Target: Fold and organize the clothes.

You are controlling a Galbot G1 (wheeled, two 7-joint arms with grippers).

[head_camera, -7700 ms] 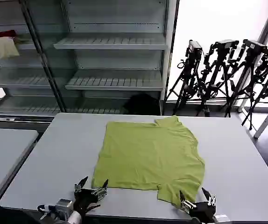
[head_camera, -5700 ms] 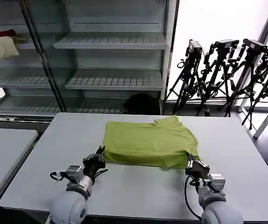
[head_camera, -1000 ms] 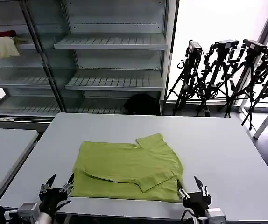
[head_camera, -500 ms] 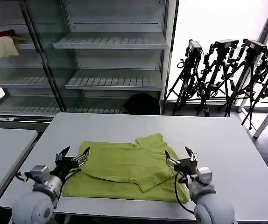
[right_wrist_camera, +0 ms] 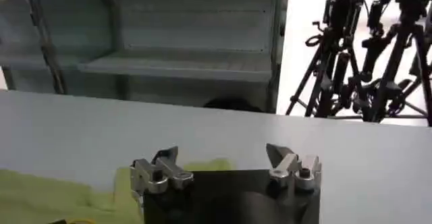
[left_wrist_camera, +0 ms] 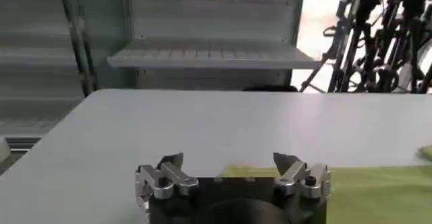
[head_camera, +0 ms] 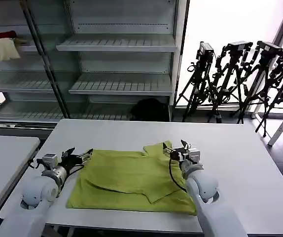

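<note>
The lime-green T-shirt [head_camera: 131, 177] lies folded on the grey table [head_camera: 240, 163], with a sleeve flap on top and another sleeve sticking out at its far edge. My left gripper [head_camera: 81, 153] hovers open over the shirt's far-left corner, nothing between its fingers. My right gripper [head_camera: 177, 148] hovers open at the far-right sleeve, also holding nothing. In the left wrist view the left gripper [left_wrist_camera: 228, 159] stands wide open, with the shirt [left_wrist_camera: 378, 195] low beside it. In the right wrist view the right gripper [right_wrist_camera: 221, 152] is open above the shirt [right_wrist_camera: 40, 191].
Metal shelving [head_camera: 117, 47] stands behind the table, with a red cloth [head_camera: 2, 36] and a cream cloth [head_camera: 6, 49] on its upper left shelf. Black tripods [head_camera: 240, 74] crowd the back right. A second table [head_camera: 3, 158] adjoins on the left.
Over the earlier frames the shirt was folded in half and drawn toward the near edge. In the last second both open grippers moved from the near edge to the shirt's far corners.
</note>
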